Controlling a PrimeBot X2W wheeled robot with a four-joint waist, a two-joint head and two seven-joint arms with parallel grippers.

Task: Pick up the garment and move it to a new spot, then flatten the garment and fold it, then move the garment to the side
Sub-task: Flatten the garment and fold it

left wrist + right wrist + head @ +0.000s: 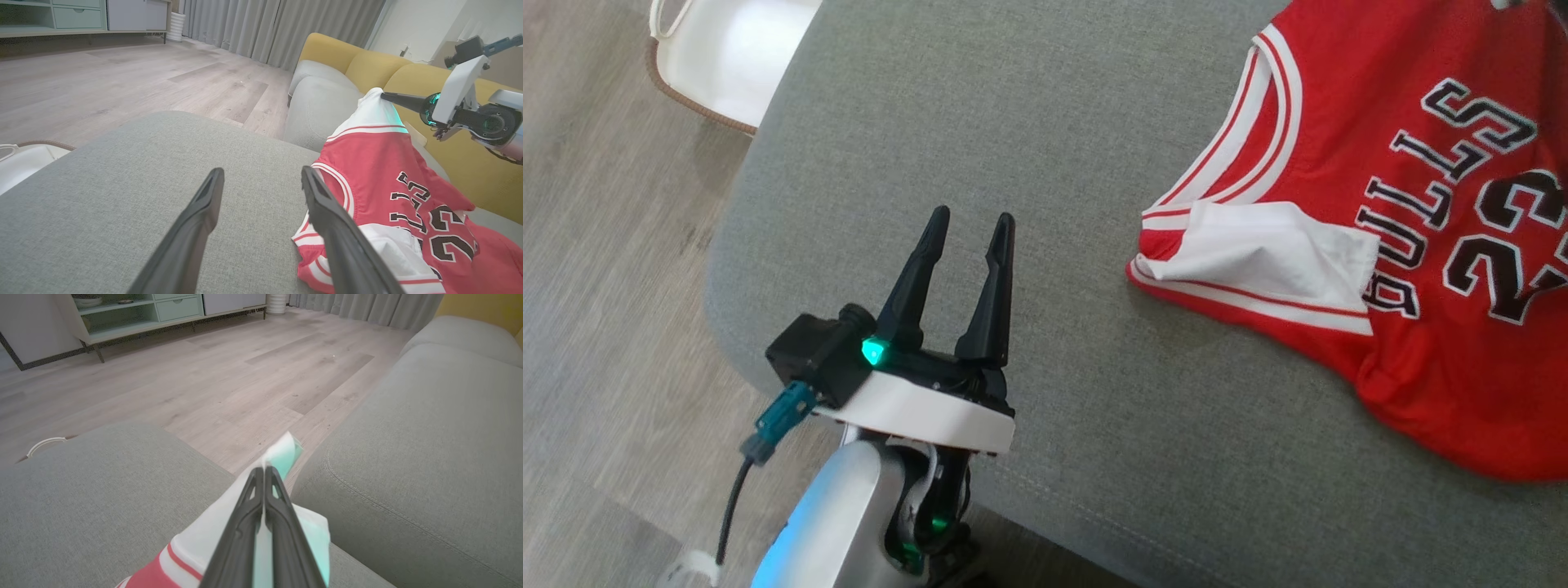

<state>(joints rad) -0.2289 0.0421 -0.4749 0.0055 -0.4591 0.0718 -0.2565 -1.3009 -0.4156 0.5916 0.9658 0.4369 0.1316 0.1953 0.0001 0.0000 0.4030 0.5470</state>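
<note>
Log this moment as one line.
right tool: shut on jersey white trim | left tool: open, empty | jersey: one edge raised, rest on cushion

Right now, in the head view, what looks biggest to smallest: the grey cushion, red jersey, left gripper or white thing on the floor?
1. grey cushion
2. red jersey
3. left gripper, though nearness to the camera enlarges it
4. white thing, cut off at the edge
</note>
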